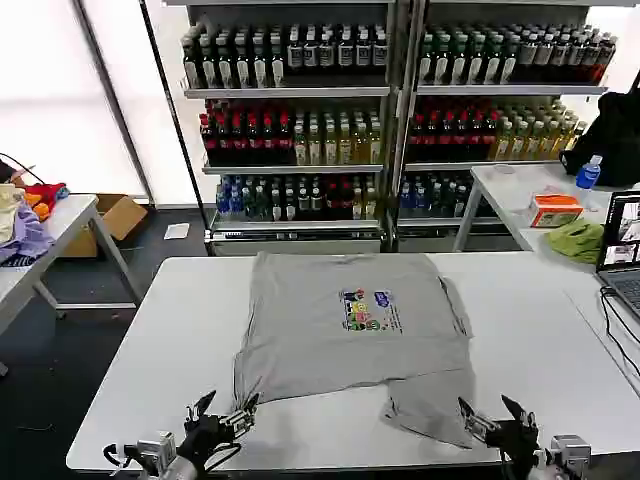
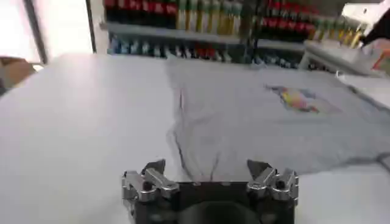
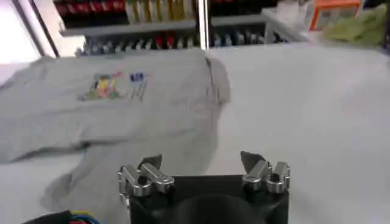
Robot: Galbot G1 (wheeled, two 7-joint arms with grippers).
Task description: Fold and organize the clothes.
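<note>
- Head view: left end effector (image 1: 222,412) hovers at the near bench (image 1: 130,380) edge, fingers spread wide, empty, just beside the shirt's near left corner.
- Grey shirt (image 1: 340,330) lies flat mid-bench, print up.
- Right end effector (image 1: 498,415) is equally open and empty; both must next close on the near hem, I judge.

My left gripper (image 1: 222,412) and right gripper (image 1: 494,415) arms cut off by head view's bottom edge, one shirt (image 1: 352,335) sleeve sticking out at near right, bottle labels unreadable to me

Shop-like lab, stocked drink shelves (image 1: 385,110)
</note>
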